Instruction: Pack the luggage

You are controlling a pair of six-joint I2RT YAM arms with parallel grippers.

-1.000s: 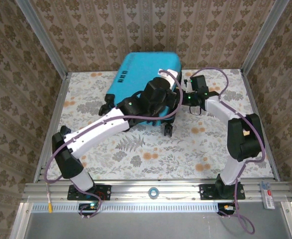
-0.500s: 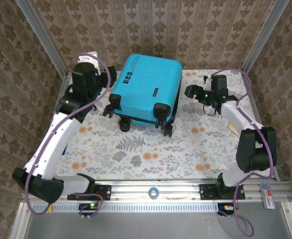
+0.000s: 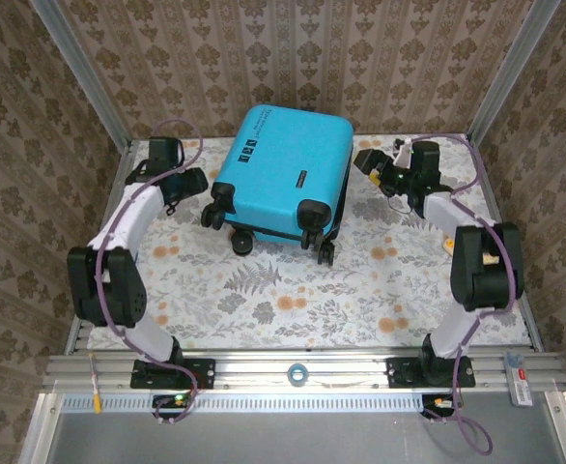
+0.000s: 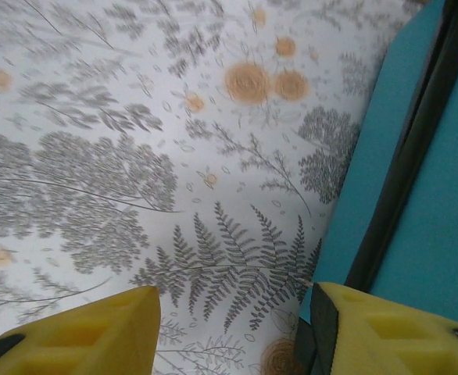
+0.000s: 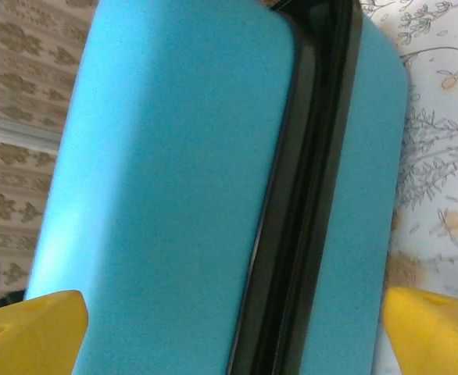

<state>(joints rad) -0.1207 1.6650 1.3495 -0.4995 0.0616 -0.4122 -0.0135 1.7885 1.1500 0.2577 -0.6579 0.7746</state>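
Two arms have pulled clear of the suitcase [image 3: 285, 164] in the last second. The left gripper [image 3: 192, 183] is now off its left side over the table [image 3: 293, 290], jaws roughly half apart and empty. The suitcase lies shut at the middle of the table's far edge, wheels toward the near edge, and the right gripper [image 3: 366, 160] hangs just off its right side, jaws wide and empty. The closing push looks done and the task near finished.

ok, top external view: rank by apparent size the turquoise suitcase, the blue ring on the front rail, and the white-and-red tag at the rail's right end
1. Turquoise hard-shell suitcase, by far the largest.
2. White-and-red rectangular tag.
3. Small blue ring, clearly smaller; both lie on the aluminium front rail.
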